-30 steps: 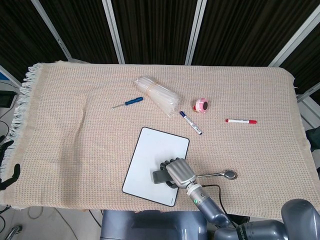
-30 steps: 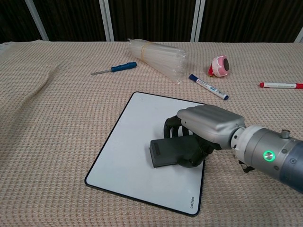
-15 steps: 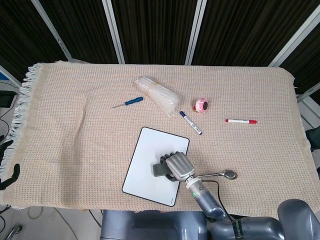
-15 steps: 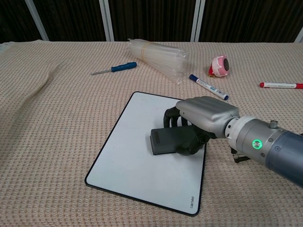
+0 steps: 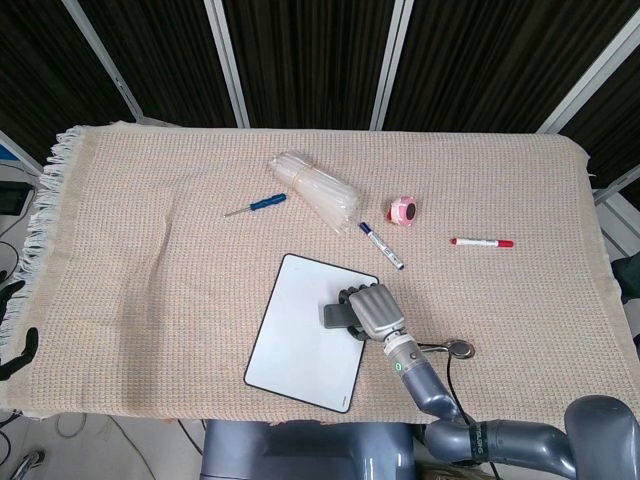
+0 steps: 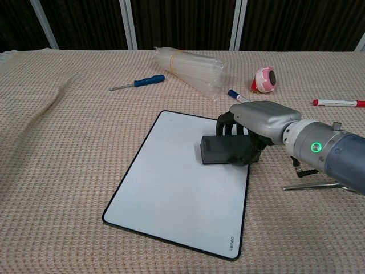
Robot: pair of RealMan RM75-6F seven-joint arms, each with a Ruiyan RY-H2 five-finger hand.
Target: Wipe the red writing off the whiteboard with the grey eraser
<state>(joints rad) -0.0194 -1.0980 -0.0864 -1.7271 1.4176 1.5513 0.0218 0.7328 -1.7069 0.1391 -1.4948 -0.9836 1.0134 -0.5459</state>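
Note:
The whiteboard [image 5: 300, 335] [image 6: 165, 188] lies flat near the table's front edge, its white face showing no red writing. My right hand [image 5: 374, 310] [image 6: 256, 123] grips the grey eraser [image 5: 336, 316] [image 6: 219, 151] and presses it on the board's far right part, by the right rim. The left hand shows only partly, at the left edge of the head view.
Behind the board lie a blue screwdriver [image 5: 256, 205], a bundle of clear tubes [image 5: 316, 190], a pink tape roll [image 5: 403, 210], a blue marker [image 5: 381, 245] and a red marker [image 5: 482, 242]. A metal spoon [image 5: 448, 349] lies right of the board under my forearm.
My right hand has slid the eraser across the board, away from the front edge and toward the far right corner.

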